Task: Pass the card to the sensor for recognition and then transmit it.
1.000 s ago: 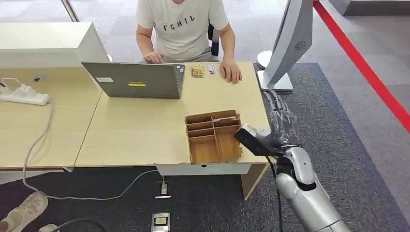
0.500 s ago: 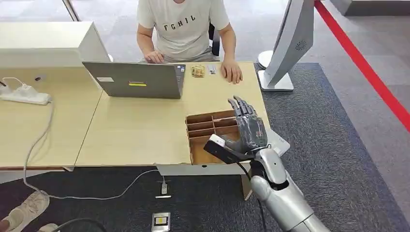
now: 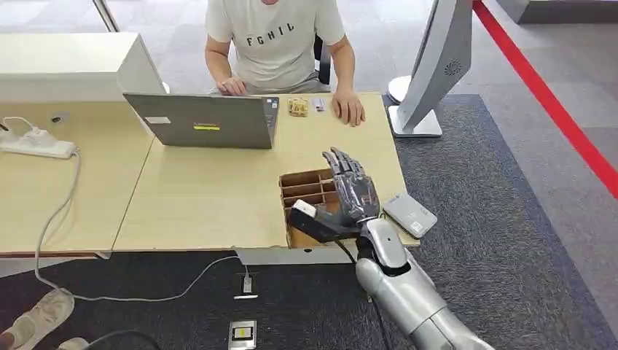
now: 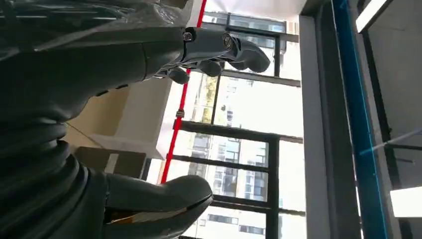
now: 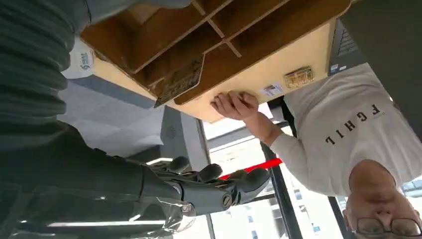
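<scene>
Head view: right hand (image 3: 351,195), fingers spread, empty, hovers over divided box (image 3: 310,191); sensor (image 3: 409,214) just beside.

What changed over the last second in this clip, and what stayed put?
The right hand swept left from beside the table's right edge to above the cardboard divider box, fingers still outstretched and holding nothing. Its move uncovered the grey card reader at the table corner. The box, the laptop, the small items by the person's hand and the power strip did not move.
</scene>
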Motion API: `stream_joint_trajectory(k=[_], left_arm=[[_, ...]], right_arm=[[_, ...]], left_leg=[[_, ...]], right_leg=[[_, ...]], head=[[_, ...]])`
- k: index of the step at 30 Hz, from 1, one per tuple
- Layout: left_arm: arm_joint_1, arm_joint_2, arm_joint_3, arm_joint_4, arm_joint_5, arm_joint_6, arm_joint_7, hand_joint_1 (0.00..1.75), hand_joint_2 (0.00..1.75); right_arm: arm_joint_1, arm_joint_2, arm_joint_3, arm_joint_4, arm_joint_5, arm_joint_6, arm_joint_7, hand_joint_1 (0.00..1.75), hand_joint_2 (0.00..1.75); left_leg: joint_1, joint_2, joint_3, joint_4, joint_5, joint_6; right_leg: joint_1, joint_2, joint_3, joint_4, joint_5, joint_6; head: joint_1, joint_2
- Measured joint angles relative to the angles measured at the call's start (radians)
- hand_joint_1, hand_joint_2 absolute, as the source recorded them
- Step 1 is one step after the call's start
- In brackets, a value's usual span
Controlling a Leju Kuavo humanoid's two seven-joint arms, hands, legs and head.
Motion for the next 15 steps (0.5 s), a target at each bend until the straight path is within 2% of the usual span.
stream_joint_trajectory(k=[9,15], left_arm=[[0.005,0.0,-0.016,0.009,0.006,0.0,0.0,0.0,1.75],[0.009,-0.001,-0.016,0.014,-0.005,0.0,0.0,0.0,1.75]], right_arm=[[-0.093,0.067,0.001,0.207,0.041,-0.024,0.075,0.0,1.75],[-0.123,0.094,0.001,0.308,0.048,-0.047,0.088,0.0,1.75]], left_leg=[[0.0,0.0,0.0,0.0,0.0,0.0],[0.0,0.0,0.0,0.0,0.0,0.0]], right_leg=[[0.0,0.0,0.0,0.0,0.0,0.0],[0.0,0.0,0.0,0.0,0.0,0.0]], head=[[0.0,0.0],[0.0,0.0]])
